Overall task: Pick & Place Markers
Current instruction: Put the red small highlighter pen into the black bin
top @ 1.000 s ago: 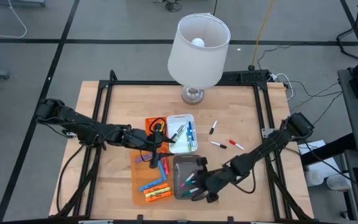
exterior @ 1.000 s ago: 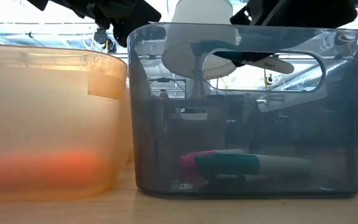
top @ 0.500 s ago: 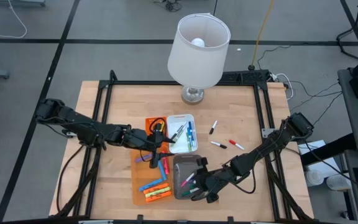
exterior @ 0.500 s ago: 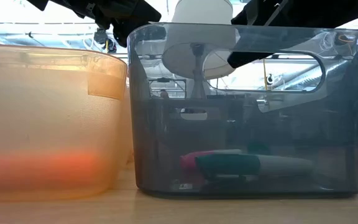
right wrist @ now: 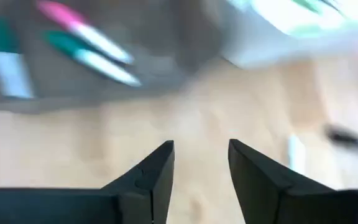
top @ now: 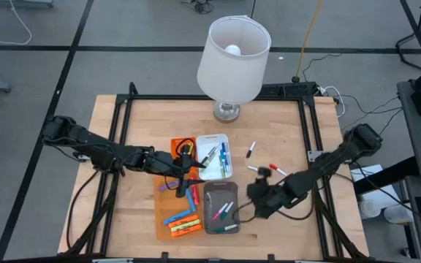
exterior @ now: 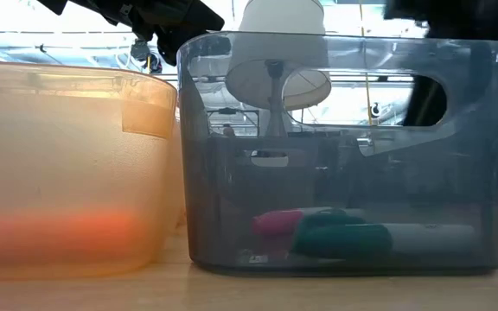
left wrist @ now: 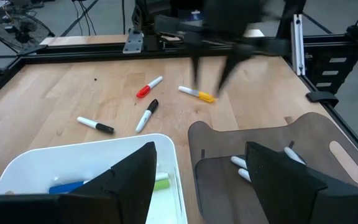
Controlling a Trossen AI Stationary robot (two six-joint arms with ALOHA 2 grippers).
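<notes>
Three markers lie in the grey tray [top: 220, 208] now, pink [exterior: 277, 223] and green [exterior: 340, 238] showing through its wall; others sit in the white tray [top: 215, 155] and the orange tray [top: 179, 219]; four markers wait loose on the bench [top: 283, 131], a black-capped one [top: 250, 150] and a red one [top: 277, 169] among them, so I judge the job well along but unfinished; my right gripper [top: 260, 196] hangs beside the grey tray, fingers [right wrist: 148, 177] apart and empty; a second ago it was over that tray carrying a marker, since dropped in; my left gripper [top: 185, 169] waits over the trays' junction, fingers [left wrist: 126, 174] parted, unmoved.
</notes>
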